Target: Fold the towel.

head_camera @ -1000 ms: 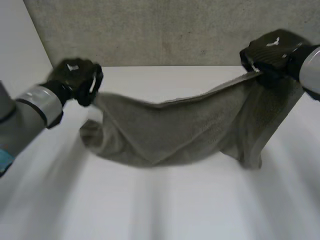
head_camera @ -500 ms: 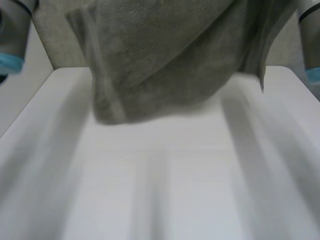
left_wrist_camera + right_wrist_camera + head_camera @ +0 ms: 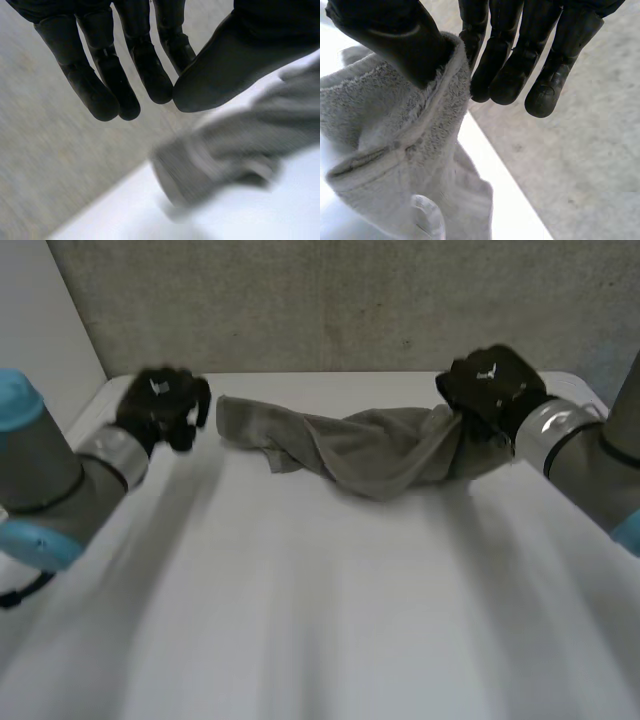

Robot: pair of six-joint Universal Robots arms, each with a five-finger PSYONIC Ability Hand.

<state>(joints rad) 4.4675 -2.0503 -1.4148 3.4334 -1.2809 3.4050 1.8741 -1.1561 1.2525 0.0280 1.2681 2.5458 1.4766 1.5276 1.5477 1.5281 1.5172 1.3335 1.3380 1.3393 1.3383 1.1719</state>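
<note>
The left end of a crumpled grey terry towel (image 3: 370, 445) lies on the white table (image 3: 320, 620). It stretches as a bunched, rumpled strip across the upper middle of the head view, in front of the rough grey wall (image 3: 330, 300).

The black left hand (image 3: 160, 408) is at the upper left, just beside the towel's left end but apart from it, with a strip of bare table between the two. In its wrist view the fingers (image 3: 100, 75) hang nearly straight and the thumb (image 3: 225, 65) sits close to their tips. Nothing is caught between them, so the hand is loose and holds nothing. The towel's end lies on the table beyond the fingertips.

The black right hand (image 3: 490, 390) is at the upper right, on the towel's other end. In its wrist view the thumb presses the towel's hemmed edge against the side of the nearest finger, so this hand pinches the towel by its edge. The other fingers are straight, side by side and clear of the cloth. Under the pinch the towel drops in thick folds to the table.

The grey left arm (image 3: 60, 480) comes in from the lower left and the grey right arm (image 3: 590, 460) from the right side.
</note>
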